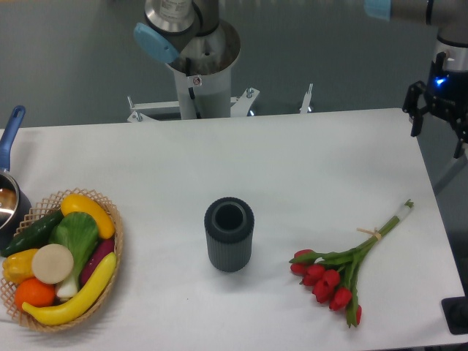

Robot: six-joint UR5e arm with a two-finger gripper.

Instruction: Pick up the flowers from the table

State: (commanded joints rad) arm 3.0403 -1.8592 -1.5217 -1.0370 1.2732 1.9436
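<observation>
Silver-grey cylindrical arm base [196, 44] at far centre, capped with a pale blue joint cover [155, 42]. Another pale blue cap [378, 8] at far right. Black tool [441, 110] below a grey wrist, with a small blue light [439, 81].

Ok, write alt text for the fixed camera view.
A bunch of red flowers lies untouched at the right of a white table, the gripper hanging beyond the far right corner. A dark ribbed vase stands mid-table; a fruit basket sits left.

Red flowers [327, 281] with green stems lie on the white bench [307, 161]. The ribbed vase [229, 234] is dark grey. The pincer [439, 117] is black.
</observation>
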